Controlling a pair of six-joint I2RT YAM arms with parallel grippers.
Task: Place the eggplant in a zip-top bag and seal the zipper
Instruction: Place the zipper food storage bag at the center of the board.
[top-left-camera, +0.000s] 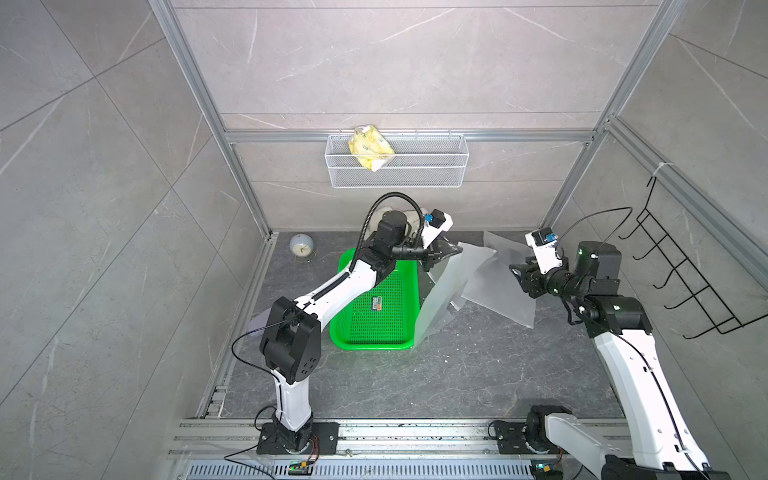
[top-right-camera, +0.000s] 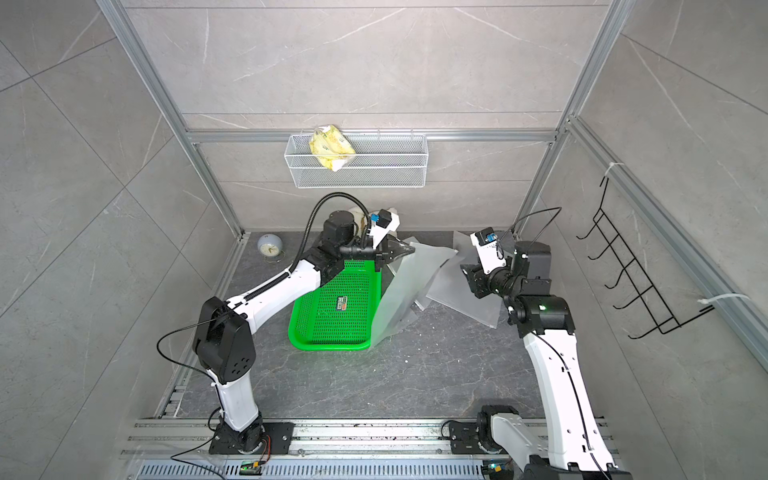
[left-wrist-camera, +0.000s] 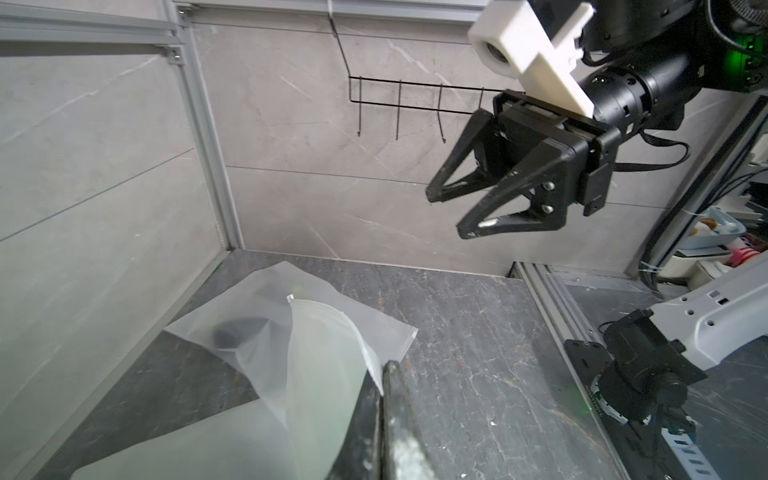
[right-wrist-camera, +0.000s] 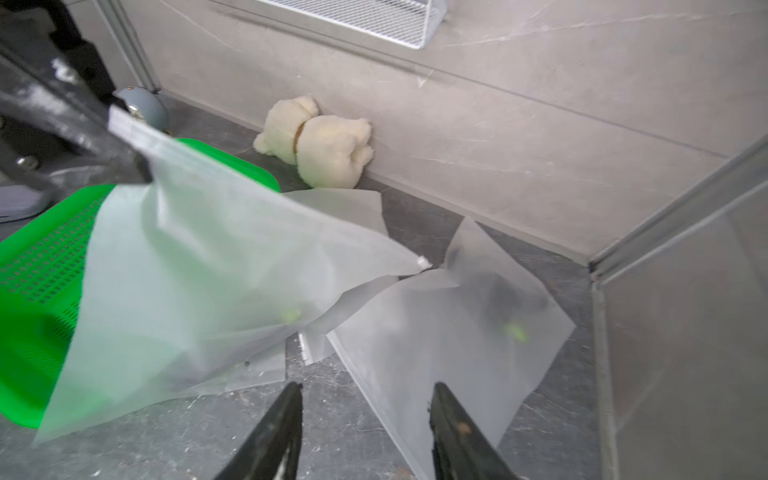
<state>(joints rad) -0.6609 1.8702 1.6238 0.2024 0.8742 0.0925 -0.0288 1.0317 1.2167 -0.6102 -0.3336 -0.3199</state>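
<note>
Light, limp and slippery, the frosted plastic zip-top bag (right-wrist-camera: 216, 266) hangs from the left gripper's (right-wrist-camera: 140, 174) clamped fingers; the empty, half-open right gripper (right-wrist-camera: 368, 388) should pinch its free zipper corner (right-wrist-camera: 423, 262) just ahead.

You will find the left gripper (top-left-camera: 454, 249) clamped on the top corner of a frosted zip-top bag (top-left-camera: 440, 299). The bag hangs slack down to the table (top-left-camera: 457, 374), just right of the green perforated tray (top-left-camera: 374, 345). A small label (top-left-camera: 377, 304) lies in the tray. A second frosted bag (top-left-camera: 498, 291) lies flat just right of the hanging one. The right gripper (top-left-camera: 517, 272) hovers over that bag's right side, jaws looking parted and holding nothing. A small clock (top-left-camera: 301, 248) stands at the far left. On the far wall a wire basket (top-left-camera: 436, 174) holds a yellow packet (top-left-camera: 371, 147). A black wire rack (top-left-camera: 685, 286) hangs on the right wall.
</note>
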